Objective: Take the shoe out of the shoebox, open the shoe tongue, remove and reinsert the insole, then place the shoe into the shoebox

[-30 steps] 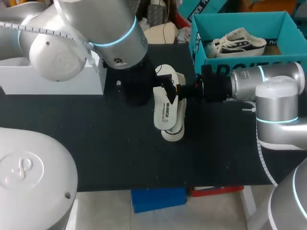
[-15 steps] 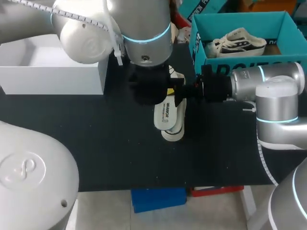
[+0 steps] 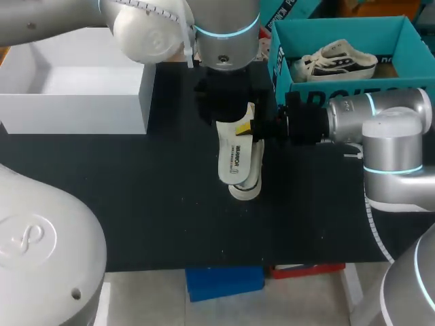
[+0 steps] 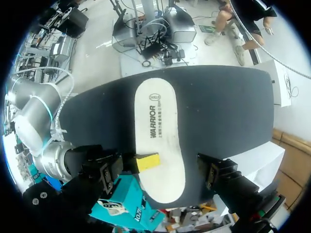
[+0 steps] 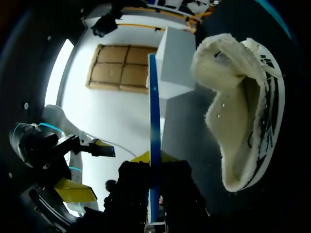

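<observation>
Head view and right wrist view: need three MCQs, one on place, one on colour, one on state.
1. Where does the black-and-white canvas sneaker lie relative to the teal cardboard shoebox?
A in front
B inside
C under

2. What colour is the upper face of the flat printed insole?
A white
B red
C green

3. What state is the right tool in?
A open
B out of view
C shut on the insole

Key:
1 B: the box walls surround the sneaker.
2 A: the face is white with dark print.
3 C: the right wrist view shows the insole's thin edge pinched from both sides.
</observation>
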`<state>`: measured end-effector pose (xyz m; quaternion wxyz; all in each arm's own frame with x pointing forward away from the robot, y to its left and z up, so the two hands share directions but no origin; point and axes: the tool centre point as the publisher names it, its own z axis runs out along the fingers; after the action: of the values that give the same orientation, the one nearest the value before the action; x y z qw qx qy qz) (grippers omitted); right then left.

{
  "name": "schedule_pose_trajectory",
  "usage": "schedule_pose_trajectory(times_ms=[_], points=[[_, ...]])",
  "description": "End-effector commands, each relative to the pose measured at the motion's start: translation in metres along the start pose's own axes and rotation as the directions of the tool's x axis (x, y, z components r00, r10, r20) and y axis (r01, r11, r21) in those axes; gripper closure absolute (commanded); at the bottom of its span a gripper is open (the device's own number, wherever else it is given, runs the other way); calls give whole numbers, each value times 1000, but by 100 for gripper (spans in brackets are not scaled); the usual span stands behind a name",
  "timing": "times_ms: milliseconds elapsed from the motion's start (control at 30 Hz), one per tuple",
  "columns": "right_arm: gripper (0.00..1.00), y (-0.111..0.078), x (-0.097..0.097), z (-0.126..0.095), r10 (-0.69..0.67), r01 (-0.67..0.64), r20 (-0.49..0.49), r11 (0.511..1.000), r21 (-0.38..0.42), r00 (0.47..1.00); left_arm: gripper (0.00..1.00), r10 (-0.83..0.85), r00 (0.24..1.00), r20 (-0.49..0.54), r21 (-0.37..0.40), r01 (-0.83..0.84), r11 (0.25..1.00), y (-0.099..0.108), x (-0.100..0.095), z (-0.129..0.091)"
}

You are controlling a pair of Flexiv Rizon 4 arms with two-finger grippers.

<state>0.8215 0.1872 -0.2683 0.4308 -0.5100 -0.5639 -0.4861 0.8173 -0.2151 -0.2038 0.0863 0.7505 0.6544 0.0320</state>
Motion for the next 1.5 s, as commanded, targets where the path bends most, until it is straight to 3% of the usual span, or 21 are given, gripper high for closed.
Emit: schedule_pose_trajectory(times_ms=[33, 467, 767, 1000, 1500], points=[[100, 0, 0, 1, 0, 0, 1, 1000, -3, 1000, 0, 0, 1000, -11, 17, 0, 1000, 29, -3, 7], [100, 0, 0, 1, 0, 0, 1, 1000, -3, 1000, 0, -16, 1000, -8, -10, 16, 1000, 100, 4, 21], [100, 0, 0, 1, 0, 0, 1, 1000, -3, 1000, 0, -17, 1000, 12, -20, 17, 1000, 115, 2, 25], [100, 0, 0, 1, 0, 0, 1, 1000, -3, 1000, 0, -23, 1000, 17, -17, 23, 1000, 91, 5, 15], [100, 0, 0, 1, 0, 0, 1, 1000, -3, 1000, 0, -5, 999, 45, 6, 5, 1000, 0, -1, -6]])
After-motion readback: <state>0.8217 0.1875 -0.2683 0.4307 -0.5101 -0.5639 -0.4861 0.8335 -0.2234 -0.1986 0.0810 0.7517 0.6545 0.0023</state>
